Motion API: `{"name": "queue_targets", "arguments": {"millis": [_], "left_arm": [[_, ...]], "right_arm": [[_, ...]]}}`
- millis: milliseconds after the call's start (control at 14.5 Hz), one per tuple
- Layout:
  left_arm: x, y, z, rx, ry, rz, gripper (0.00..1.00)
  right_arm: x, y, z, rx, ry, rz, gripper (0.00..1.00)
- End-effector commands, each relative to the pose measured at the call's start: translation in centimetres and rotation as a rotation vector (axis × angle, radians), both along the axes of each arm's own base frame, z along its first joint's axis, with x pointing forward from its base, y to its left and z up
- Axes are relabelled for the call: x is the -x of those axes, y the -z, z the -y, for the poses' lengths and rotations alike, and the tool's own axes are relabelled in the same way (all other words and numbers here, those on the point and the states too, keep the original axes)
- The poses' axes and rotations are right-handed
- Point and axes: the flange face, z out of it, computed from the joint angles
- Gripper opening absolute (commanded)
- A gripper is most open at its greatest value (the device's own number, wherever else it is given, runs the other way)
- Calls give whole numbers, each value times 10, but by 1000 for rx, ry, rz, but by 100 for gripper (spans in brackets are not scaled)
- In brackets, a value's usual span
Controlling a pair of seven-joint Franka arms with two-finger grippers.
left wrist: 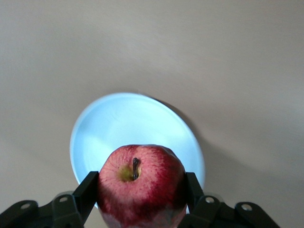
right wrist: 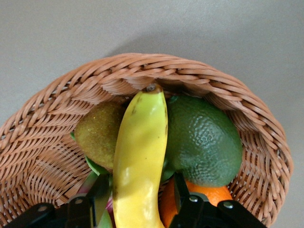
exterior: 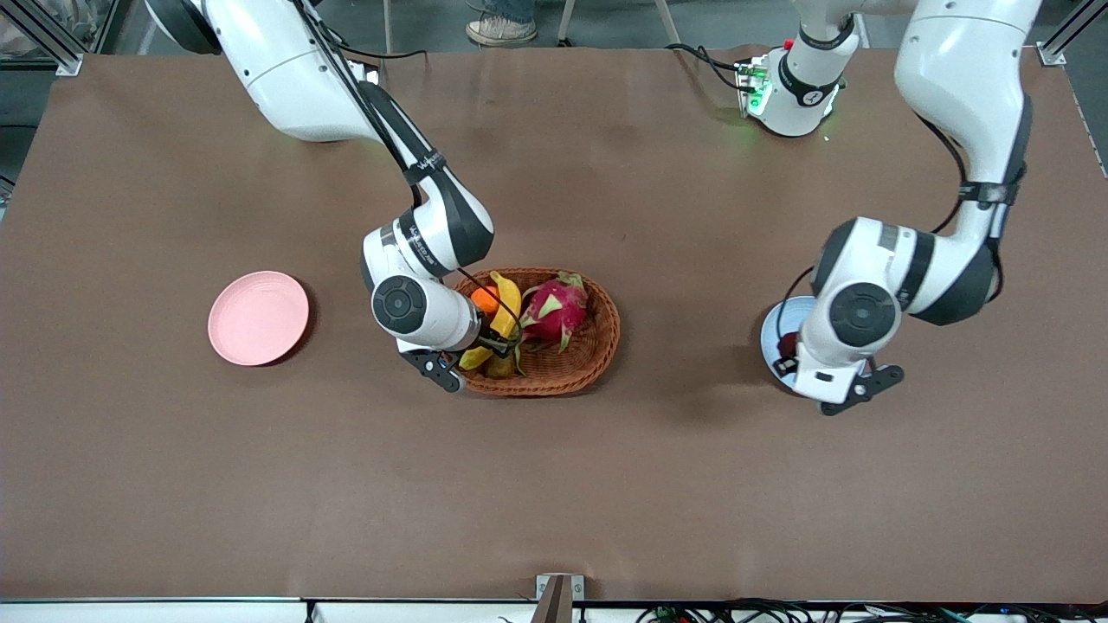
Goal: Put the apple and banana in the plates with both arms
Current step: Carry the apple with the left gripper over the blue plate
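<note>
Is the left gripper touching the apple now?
Touching. The left wrist view shows the left gripper with both fingers pressed against the apple's sides, over the blue plate.

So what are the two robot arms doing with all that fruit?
They are sorting fruit onto plates. The left gripper is shut on the apple and holds it over the blue plate. The right gripper is down in the wicker basket, its fingers on either side of the banana, which is not lifted yet. The pink plate, toward the right arm's end of the table, has no fruit on it.
</note>
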Motion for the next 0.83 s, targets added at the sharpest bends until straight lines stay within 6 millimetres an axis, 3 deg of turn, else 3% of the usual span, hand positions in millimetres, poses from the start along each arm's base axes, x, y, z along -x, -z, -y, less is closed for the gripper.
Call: {"name": "queue_targets", "arguments": {"millis": [0, 206, 481, 619, 756], "left_arm": [[9, 28, -41, 43, 28, 0, 17], [21, 47, -47, 46, 28, -39, 29], [32, 55, -46, 66, 8, -74, 30], [35, 57, -44, 83, -9, -84, 30], [36, 62, -42, 100, -24, -95, 42]], "right_arm": [[0, 5, -3, -8, 18, -11, 60], [-1, 7, -2, -7, 11, -9, 51], [-1, 2, -3, -14, -35, 3, 25], [-4, -6, -5, -25, -27, 12, 23], [-8, -15, -8, -32, -28, 20, 22]]}}
